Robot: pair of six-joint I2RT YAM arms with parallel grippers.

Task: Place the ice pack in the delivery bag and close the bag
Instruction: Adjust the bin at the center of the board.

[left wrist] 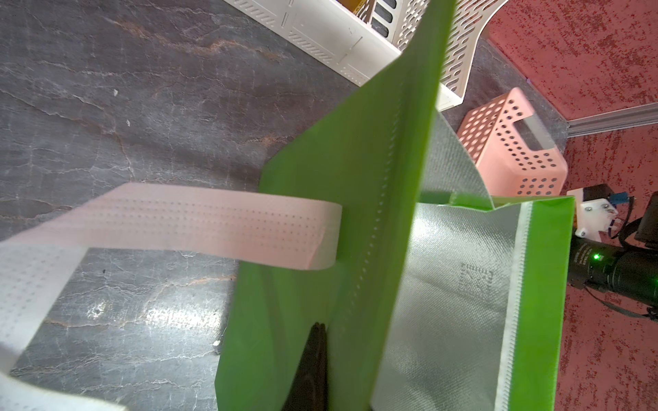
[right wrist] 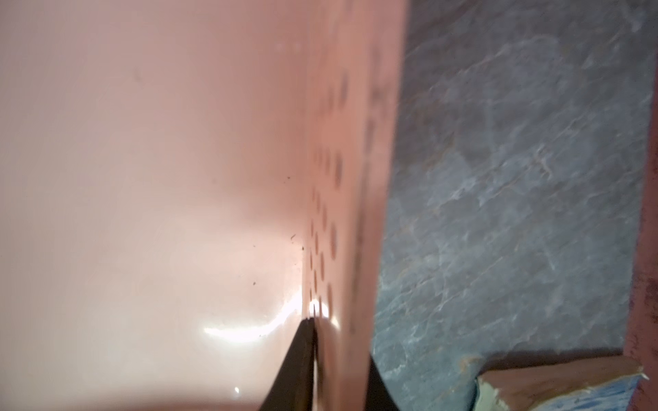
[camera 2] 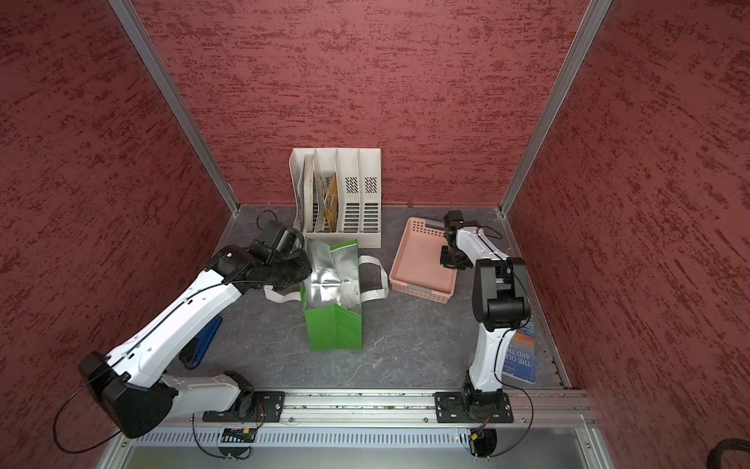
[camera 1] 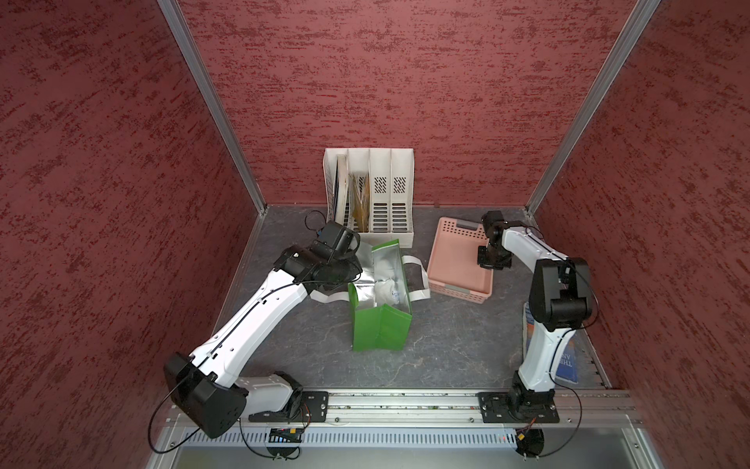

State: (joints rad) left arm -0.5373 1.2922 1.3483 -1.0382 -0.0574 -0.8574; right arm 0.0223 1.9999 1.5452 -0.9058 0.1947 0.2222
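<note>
The green delivery bag (camera 1: 381,325) stands open at the table's middle, its silver foil lining (left wrist: 452,284) showing in both top views. A white crumpled pouch, the ice pack (camera 1: 385,289), lies inside it (camera 2: 350,290). My left gripper (left wrist: 324,325) is shut on the bag's left wall; one black finger (left wrist: 315,359) shows outside the green fabric and the other is hidden behind it. My right gripper (right wrist: 340,338) straddles the side wall of the pink basket (camera 1: 454,260), one finger (right wrist: 301,359) inside and one outside.
A white file organizer (camera 1: 369,195) with papers stands against the back wall behind the bag. White strap handles (camera 1: 420,280) lie beside the bag. A blue book (camera 1: 568,359) lies under the right arm, and a blue object (camera 2: 207,337) under the left arm.
</note>
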